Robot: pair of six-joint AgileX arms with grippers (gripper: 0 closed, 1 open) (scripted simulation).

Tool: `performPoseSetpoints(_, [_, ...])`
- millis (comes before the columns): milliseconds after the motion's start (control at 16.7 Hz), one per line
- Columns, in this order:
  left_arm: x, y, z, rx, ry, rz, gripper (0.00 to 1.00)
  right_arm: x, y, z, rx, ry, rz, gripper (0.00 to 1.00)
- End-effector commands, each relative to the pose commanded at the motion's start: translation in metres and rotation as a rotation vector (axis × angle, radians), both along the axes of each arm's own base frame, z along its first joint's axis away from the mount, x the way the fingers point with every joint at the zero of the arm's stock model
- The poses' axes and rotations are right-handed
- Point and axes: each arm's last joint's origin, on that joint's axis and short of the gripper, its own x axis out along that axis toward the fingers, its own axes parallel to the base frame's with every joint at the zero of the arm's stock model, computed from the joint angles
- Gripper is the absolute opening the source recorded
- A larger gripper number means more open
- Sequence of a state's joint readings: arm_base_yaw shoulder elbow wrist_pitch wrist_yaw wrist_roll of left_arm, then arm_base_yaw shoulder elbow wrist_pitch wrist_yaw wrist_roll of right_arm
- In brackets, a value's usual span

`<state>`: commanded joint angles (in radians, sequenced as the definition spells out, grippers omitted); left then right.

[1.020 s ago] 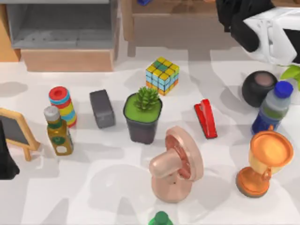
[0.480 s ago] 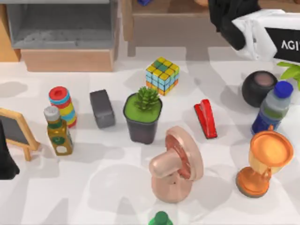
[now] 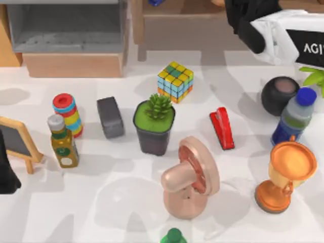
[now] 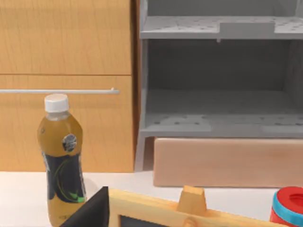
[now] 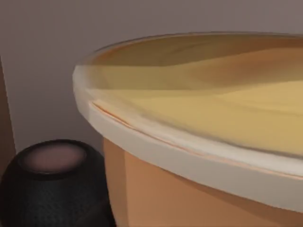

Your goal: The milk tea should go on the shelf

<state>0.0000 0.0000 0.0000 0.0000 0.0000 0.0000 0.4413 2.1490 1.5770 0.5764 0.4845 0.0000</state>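
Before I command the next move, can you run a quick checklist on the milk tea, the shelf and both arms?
1. Right arm is over the shelf at the table's far right: ok.
2. Milk tea is close under the right wrist camera: ok.
3. Cup resting on a shelf board: cannot tell.
4. Grip on the cup: cannot tell.
5. Clearance from the black ball beside the cup: cannot tell.
6. Left arm is parked at the table's left edge: ok.
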Motion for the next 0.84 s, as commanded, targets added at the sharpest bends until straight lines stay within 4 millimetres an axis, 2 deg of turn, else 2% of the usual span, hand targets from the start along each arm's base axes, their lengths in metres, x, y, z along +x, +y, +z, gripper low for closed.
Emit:
performPoseSetpoints(480, [0.0, 0.0, 0.0, 0.0, 0.0, 0.0, 1.0, 0.0, 0.0, 0.0, 0.0, 0.0, 0.0, 0.98])
performPoseSetpoints(840, [0.0, 0.0, 0.0, 0.0, 0.0, 0.0, 1.0, 0.0, 0.0, 0.0, 0.0, 0.0, 0.0, 1.0])
